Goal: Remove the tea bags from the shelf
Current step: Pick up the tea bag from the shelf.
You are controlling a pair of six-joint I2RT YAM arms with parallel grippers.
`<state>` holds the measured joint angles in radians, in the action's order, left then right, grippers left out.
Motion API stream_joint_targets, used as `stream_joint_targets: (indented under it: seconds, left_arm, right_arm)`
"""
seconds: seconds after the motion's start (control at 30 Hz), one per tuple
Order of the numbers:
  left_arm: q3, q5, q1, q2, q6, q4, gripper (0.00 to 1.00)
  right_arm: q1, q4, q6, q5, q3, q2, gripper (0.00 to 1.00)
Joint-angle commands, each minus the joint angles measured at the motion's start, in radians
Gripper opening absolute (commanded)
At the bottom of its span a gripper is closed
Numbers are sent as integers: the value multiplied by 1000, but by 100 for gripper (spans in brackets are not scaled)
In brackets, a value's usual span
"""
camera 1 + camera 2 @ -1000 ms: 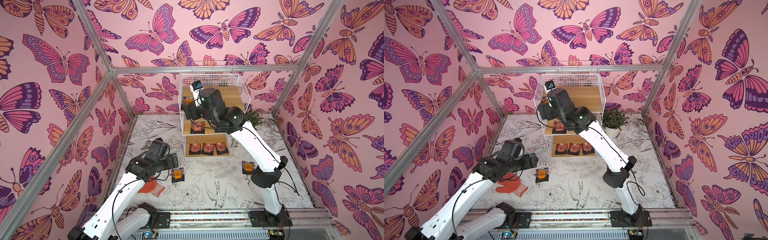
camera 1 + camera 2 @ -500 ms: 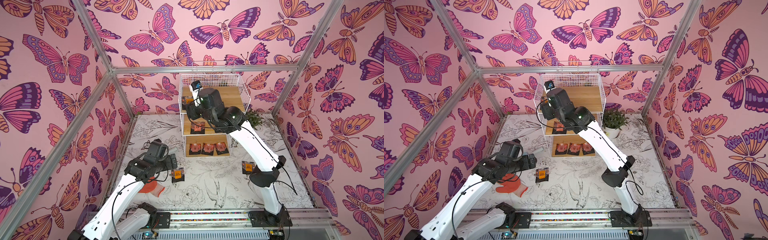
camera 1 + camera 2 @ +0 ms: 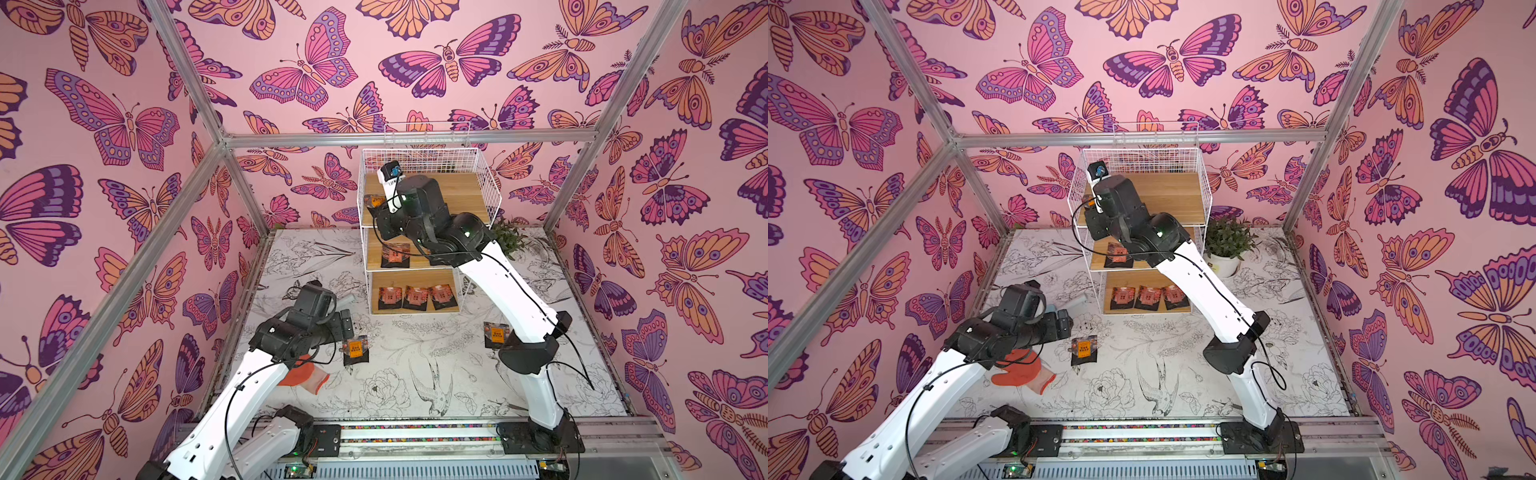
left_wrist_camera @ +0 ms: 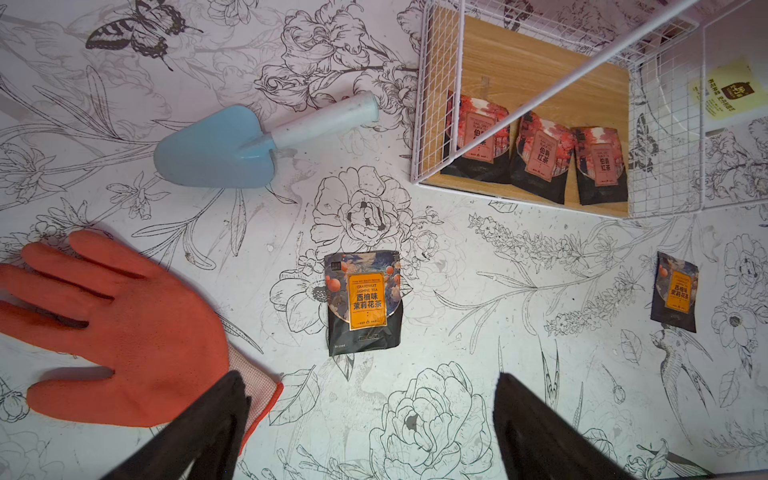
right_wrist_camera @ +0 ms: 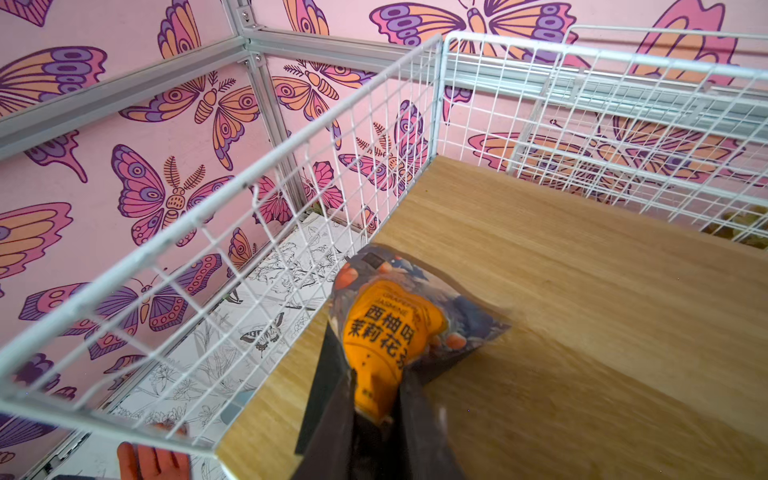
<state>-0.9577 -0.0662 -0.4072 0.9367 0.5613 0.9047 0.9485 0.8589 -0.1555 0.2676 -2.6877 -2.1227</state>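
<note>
We see our right gripper (image 5: 372, 370) clamped on an orange-label tea bag (image 5: 395, 324), which is tilted up at the corner of the top board of the shelf (image 5: 561, 311). Our left gripper (image 4: 370, 386) hangs with its jaws wide apart above a second orange tea bag (image 4: 363, 305), which lies flat on the table (image 4: 457, 332). Three reddish tea bags (image 4: 536, 153) lie on the lowest board.

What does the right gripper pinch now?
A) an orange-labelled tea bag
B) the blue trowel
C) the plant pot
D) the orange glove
A: in the right wrist view the right gripper is shut on the tea bag at the top board of the shelf.
</note>
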Motion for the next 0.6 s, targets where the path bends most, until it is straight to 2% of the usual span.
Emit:
stream_joint_targets:
  seconds: [0.0, 0.17, 0.57]
  left_arm:
    - [14, 15, 8, -13, -9, -14, 95]
    - [10, 19, 10, -16, -9, -14, 95]
    - [2, 23, 10, -50, 2, -2, 95]
  right_arm:
    - [2, 197, 3, -17, 45, -29, 15]
    - [-2, 194, 0, -2, 46, 4, 0]
    - [-5, 184, 8, -1, 126, 140, 0]
